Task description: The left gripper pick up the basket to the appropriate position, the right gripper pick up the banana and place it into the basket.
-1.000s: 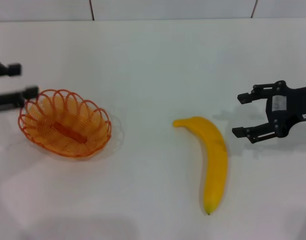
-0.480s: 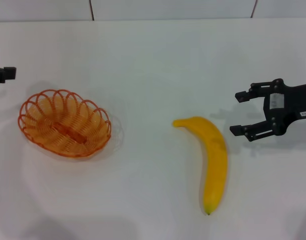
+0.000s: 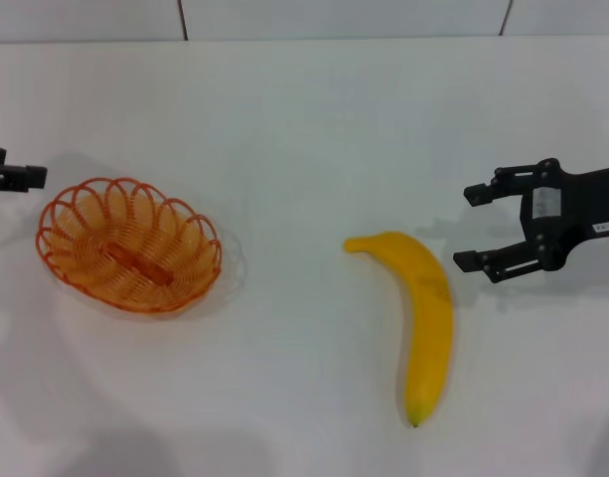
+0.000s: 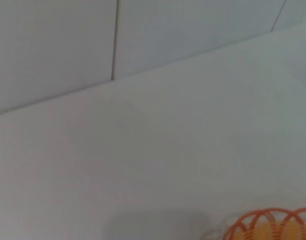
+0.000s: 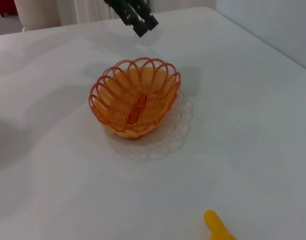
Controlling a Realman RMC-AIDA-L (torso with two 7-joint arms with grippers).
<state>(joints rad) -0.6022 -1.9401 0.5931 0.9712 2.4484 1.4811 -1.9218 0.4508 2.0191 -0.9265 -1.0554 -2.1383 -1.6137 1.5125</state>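
You have a plain white table (image 3: 304,129) carrying two things. The orange wire basket (image 3: 129,243) sits on it toward your left side, upright, with nothing inside. The yellow banana (image 3: 420,316) lies flat on the table toward your right, well apart from the basket, its curve bowing right, stem end pointing toward the basket and its tip toward the near edge.

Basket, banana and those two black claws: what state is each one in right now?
basket: upright on the table, empty, nothing holding it.
banana: lying flat on the table, outside the basket, untouched.
right gripper: open, just beside the banana's upper end, not touching it.
left gripper: at the far edge by the basket's rim, clear of it; open.
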